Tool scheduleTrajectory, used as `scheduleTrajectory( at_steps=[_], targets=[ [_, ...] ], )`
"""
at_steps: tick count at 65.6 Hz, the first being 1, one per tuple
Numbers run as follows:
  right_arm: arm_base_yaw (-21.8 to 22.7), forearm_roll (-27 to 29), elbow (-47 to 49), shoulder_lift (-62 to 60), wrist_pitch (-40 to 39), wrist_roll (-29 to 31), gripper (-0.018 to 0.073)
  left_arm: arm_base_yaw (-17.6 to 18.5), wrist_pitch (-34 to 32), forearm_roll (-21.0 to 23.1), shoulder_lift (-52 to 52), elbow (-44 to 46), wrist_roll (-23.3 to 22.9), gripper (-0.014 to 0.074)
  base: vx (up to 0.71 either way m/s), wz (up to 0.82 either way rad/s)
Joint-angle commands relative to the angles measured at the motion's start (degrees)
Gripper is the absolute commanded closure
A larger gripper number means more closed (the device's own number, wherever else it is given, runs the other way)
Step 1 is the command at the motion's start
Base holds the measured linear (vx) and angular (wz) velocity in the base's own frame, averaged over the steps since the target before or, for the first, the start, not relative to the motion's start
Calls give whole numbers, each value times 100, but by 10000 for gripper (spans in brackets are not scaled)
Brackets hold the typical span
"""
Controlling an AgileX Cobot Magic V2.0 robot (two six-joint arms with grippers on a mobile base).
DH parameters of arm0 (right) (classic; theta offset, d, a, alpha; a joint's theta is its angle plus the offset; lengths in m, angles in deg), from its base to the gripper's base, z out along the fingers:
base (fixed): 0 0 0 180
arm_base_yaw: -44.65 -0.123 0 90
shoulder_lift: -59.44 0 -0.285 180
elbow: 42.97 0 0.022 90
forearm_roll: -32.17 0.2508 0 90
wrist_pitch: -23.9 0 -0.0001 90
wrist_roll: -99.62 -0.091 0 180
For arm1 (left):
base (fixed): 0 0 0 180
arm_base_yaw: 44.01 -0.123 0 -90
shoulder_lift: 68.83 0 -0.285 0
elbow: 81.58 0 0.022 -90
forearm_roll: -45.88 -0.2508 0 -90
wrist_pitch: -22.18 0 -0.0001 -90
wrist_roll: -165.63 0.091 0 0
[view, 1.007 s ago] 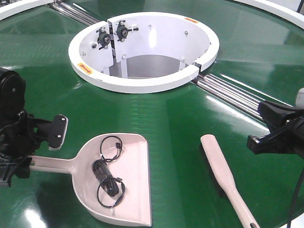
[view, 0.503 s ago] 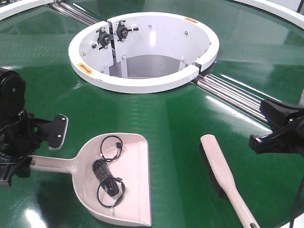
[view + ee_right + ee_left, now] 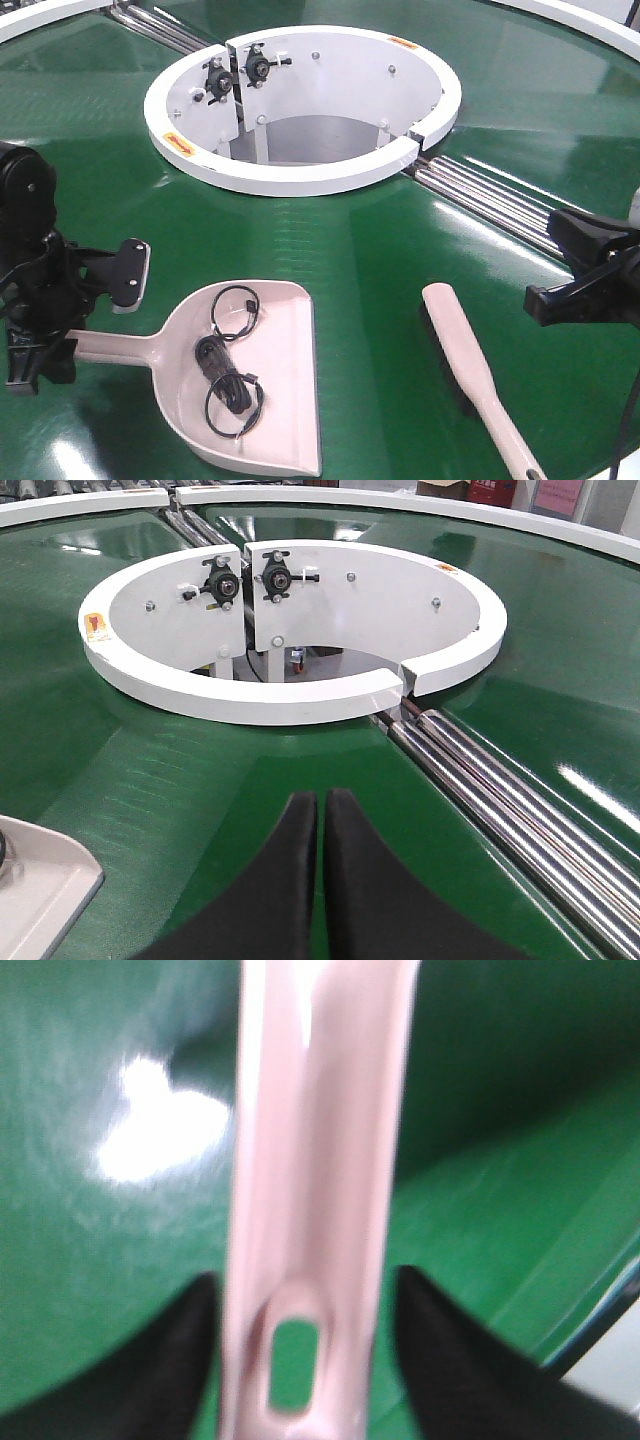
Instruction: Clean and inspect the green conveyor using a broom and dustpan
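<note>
Dustpan (image 3: 285,375) and broom (image 3: 465,345) lie near the green conveyor's (image 3: 370,250) front edge. Left gripper (image 3: 78,318) straddles the handle (image 3: 310,1160), hold unclear; right gripper (image 3: 322,815) clenched.

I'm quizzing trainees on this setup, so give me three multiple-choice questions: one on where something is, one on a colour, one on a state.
1. Where is the coiled black cable? A) in a cardboard box B) in the pale pink plastic dustpan C) on a shelf.
2. What colour is the big circular ring? A) white B) yellow C) grey.
3. How are the fingers of the right gripper? A) spread wide B) closed together, empty C) clamped on a cloth.
Answers: 1B, it lies on the scoop's floor; 2A, rim and wall are white; 3B, the right wrist view shows them pressed together, nothing between.
</note>
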Motion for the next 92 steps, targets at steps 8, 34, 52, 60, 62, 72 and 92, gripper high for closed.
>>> scheduleTrajectory(
  at_steps=[8,34,52,60,62,72,92],
  targets=[
    [25,-26,151,-63,-462,46,569,30,-65,66,225,142,-713,-54,0,0],
    [25,-26,151,-63,-422,43,569,30,-120,46,402,148,-1712,3,0,0],
    [25,-26,151,-63,-262,43,569,30,-114,44,1347,148,-1712,121,0,0],
    [25,-26,151,-63,-248,43,569,30,-132,50,1914,148,-1712,153,0,0],
    [25,-26,151,-63,-248,43,569,30,-153,54,2087,148,-1712,163,0,0],
    [25,-20,151,-63,-247,19,569,30,-436,23,2878,148,-1712,242,0,0],
    [25,-9,151,-486,-263,-86,567,30,-2231,63,4238,142,-3371,622,0,0]
  ],
)
